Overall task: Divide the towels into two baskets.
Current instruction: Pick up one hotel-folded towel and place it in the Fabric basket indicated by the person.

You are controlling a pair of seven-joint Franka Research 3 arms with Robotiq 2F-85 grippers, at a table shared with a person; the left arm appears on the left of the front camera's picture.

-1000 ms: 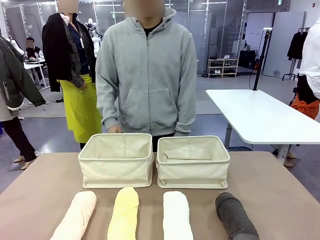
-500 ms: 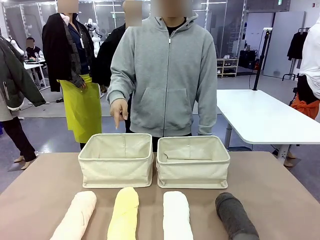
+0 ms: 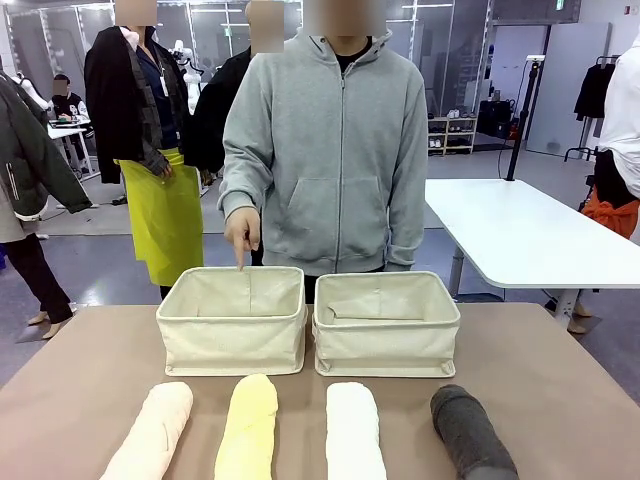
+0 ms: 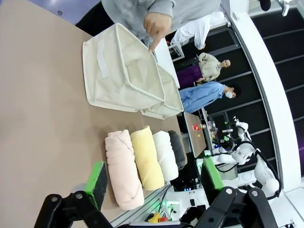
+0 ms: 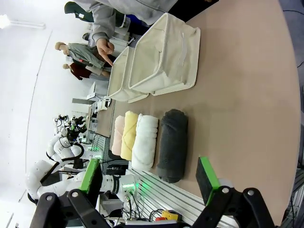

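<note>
Above left basket (image 3: 232, 342), hand (image 3: 242, 228) now lower.

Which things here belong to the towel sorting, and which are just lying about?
Job: pale pink rolled terry towel; light yellow rolled towel; white rolled towel; dark grey rolled towel; left cream canvas basket, which the person's hand points at; right cream canvas basket.
Lying about: white table behind; shelf rack farther back.

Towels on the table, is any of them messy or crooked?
Nothing is really wrong. All four are neatly rolled in a row; only the pink towel and the dark grey towel fan outward a little. Both baskets stand upright.
</note>
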